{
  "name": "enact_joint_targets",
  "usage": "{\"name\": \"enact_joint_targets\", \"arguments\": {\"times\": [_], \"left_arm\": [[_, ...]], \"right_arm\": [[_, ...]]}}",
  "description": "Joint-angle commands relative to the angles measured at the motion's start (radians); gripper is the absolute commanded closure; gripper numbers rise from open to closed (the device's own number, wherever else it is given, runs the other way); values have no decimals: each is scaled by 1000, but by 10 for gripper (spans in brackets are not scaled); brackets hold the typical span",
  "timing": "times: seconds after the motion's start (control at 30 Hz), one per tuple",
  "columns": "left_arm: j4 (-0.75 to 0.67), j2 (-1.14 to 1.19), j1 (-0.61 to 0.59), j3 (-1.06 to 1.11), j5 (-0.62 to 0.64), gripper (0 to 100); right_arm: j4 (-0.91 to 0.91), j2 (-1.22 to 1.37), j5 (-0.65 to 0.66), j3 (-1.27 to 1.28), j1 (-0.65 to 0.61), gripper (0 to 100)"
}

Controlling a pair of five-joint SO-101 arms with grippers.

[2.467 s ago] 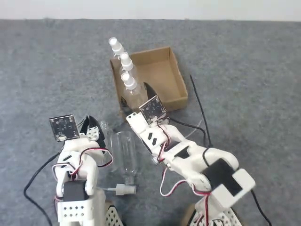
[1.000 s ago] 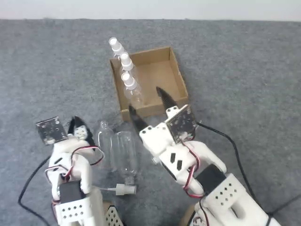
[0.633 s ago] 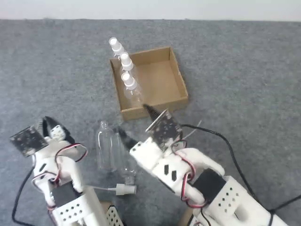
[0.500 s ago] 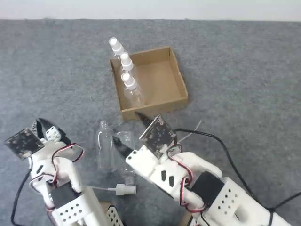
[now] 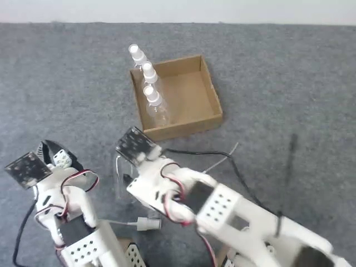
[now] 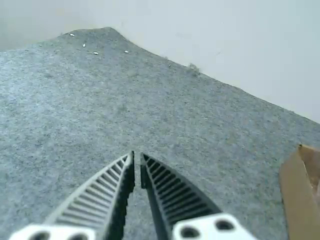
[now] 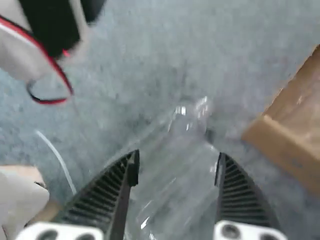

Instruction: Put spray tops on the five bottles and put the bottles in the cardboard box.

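Our right gripper [image 7: 176, 156] is partly open astride 1 uncapped bottle [image 7: 189, 119], gripping nothing; we should centre it, then close gently.

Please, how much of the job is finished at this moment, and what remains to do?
Done: three capped bottles stand in the cardboard box along one wall. In hand: the right gripper is open over a clear bottle lying on the carpet without a top, not yet gripped. Left: the uncapped bottles need tops and boxing; a loose spray top lies near the arms' bases. The left gripper is shut and empty.
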Motion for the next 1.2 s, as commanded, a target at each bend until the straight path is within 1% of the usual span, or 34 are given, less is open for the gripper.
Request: {"name": "enact_joint_targets", "arguments": {"times": [0.0, 0.17, 0.27, 0.4, 0.57, 0.87, 1.1, 1.17], "left_arm": [[-41, -14, -3, -51, -9, 988], [-41, -14, -5, -50, -9, 988], [-41, -14, -5, -50, -9, 988], [-41, -14, -3, -50, -9, 988], [-41, -14, -3, -50, -9, 988], [-41, -14, -2, -48, -9, 988], [-41, -14, -2, -48, -9, 988], [-41, -14, -2, -48, -9, 988]], "right_arm": [[61, 71, -60, -140, -7, 810], [166, 179, -149, -262, 18, 810], [206, 242, -184, -322, 51, 810], [240, 328, -207, -382, 64, 810], [274, 421, -207, -442, 71, 810], [275, 587, -204, -528, 140, 811], [277, 679, -199, -552, 140, 815], [303, 687, -198, -565, 140, 815]]}}
